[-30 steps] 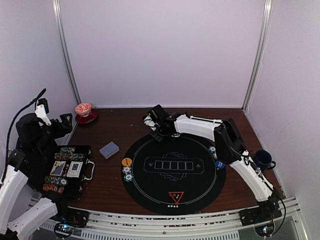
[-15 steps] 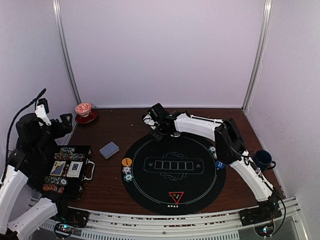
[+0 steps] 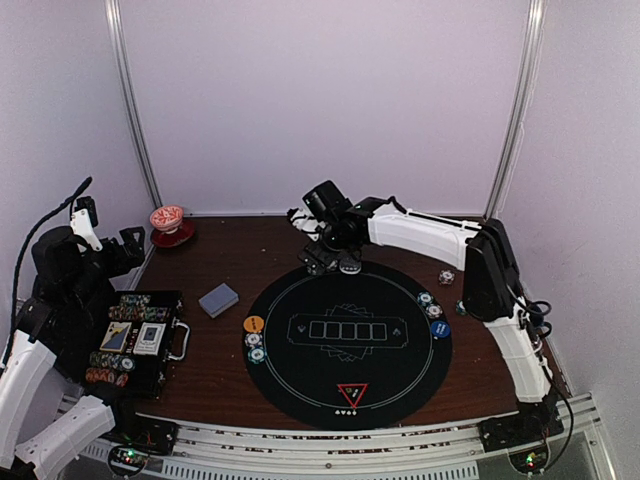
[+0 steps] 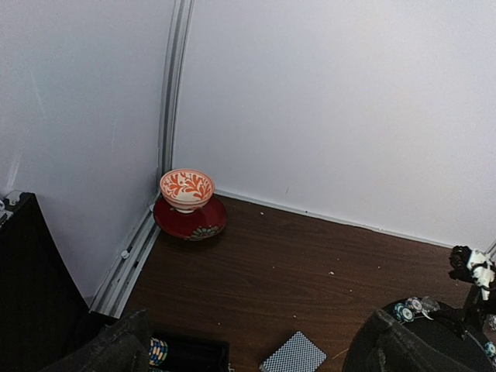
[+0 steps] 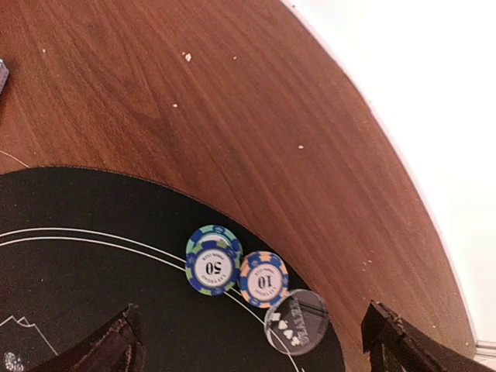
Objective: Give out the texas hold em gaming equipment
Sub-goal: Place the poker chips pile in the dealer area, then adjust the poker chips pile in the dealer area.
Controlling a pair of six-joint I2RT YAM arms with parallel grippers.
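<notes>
The right pincer (image 5: 251,310) hangs over the far rim of the round black mat (image 3: 300,370), fingers spread wide with nothing between them. Just below it, 4 pieces lie in a touching row: two overlapping blue-green chips, an orange 10 chip (image 5: 263,279) and a clear button (image 5: 297,319).

This far seat looks served, so the sound move is to rise straight up before swinging away, so that neither finger clips the row.

The left pincer (image 4: 260,329) also stands open and empty, by the open chip case (image 3: 135,340). The card deck (image 3: 218,299) lies between the case and the mat and probably wants dealing next.

The surface (image 3: 240,260) is dark brown wood, flecked with pale crumbs. The mat carries 5 card outlines at its centre. Plain white walls (image 3: 320,100) with metal rails close the room in, and a red-and-white cup (image 3: 166,217) sits on its saucer (image 3: 175,238) in the far left corner.
</notes>
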